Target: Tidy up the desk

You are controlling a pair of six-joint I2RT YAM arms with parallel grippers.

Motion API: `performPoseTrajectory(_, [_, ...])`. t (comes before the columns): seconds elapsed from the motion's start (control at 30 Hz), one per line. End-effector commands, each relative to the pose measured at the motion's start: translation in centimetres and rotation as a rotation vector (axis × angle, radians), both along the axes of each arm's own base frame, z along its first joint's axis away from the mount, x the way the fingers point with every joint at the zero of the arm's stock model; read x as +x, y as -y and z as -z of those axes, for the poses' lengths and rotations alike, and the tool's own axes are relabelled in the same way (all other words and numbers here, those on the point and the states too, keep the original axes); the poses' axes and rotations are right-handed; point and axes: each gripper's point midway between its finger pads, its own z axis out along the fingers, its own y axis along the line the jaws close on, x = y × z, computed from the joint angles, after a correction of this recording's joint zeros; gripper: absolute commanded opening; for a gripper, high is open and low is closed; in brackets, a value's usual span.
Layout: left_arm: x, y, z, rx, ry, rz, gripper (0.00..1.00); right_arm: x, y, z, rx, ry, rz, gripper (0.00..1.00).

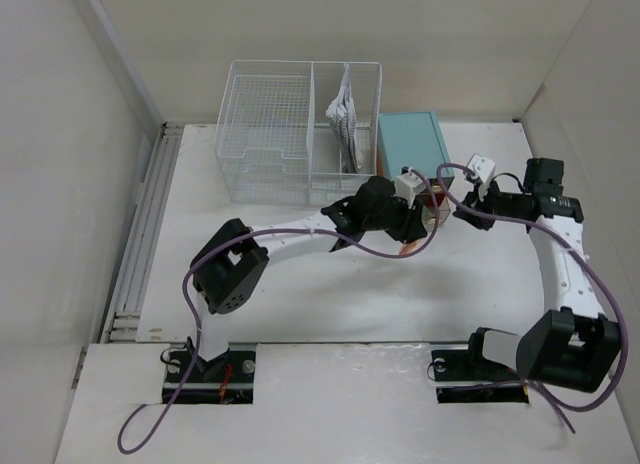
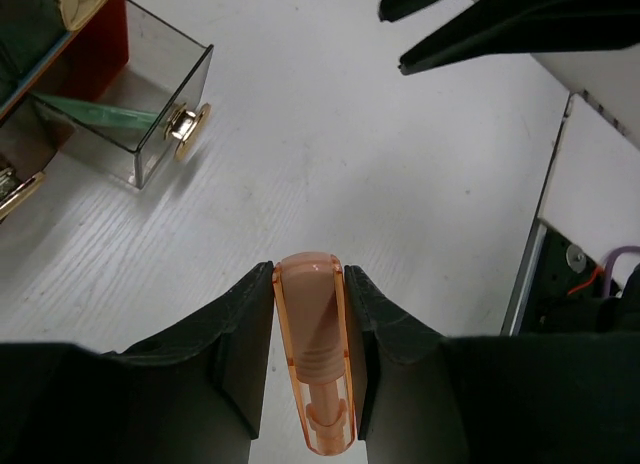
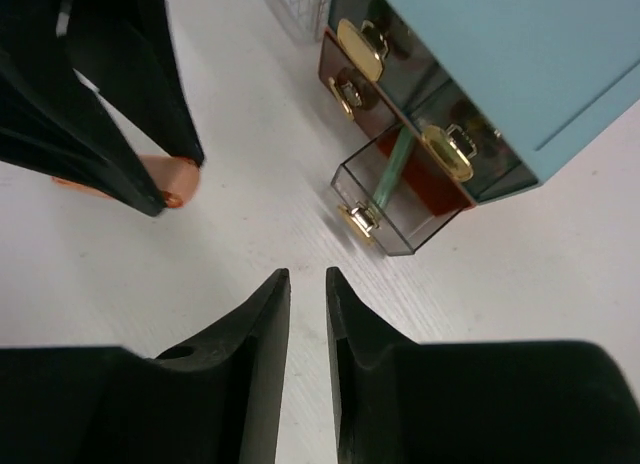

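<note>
The white desk (image 1: 330, 304) carries a teal drawer box (image 1: 412, 144) at the back. Its lower clear drawer (image 3: 395, 199) is pulled out, with a gold knob and a green stick (image 3: 385, 182) inside; it also shows in the left wrist view (image 2: 150, 114). My left gripper (image 2: 310, 284) is shut on a translucent orange pen-like piece (image 2: 315, 354) and holds it just in front of the drawer (image 1: 405, 242). My right gripper (image 3: 307, 279) is empty, its jaws a narrow gap apart, above the desk in front of the box (image 1: 462, 206).
A white wire-mesh basket (image 1: 300, 129) stands at the back left of the box, with a patterned item (image 1: 345, 114) in its right compartment. A grooved metal rail (image 1: 145, 234) runs along the desk's left edge. Walls close in on three sides.
</note>
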Motion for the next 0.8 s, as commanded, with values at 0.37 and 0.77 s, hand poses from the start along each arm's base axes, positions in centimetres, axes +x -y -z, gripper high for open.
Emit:
performPoseTrajectory(0.37, [-4.5,-7.6,-6.7,-0.049,0.148,-0.086,0.00,4.6,2.0,5.0,-0.044,-0.089,-0.074,0.37])
performPoseTrajectory(0.77, [-8.0,-11.3,-6.8,-0.122,0.109,-0.129,0.00,6.0,0.3,6.5,-0.217,0.113,-0.227,0.41])
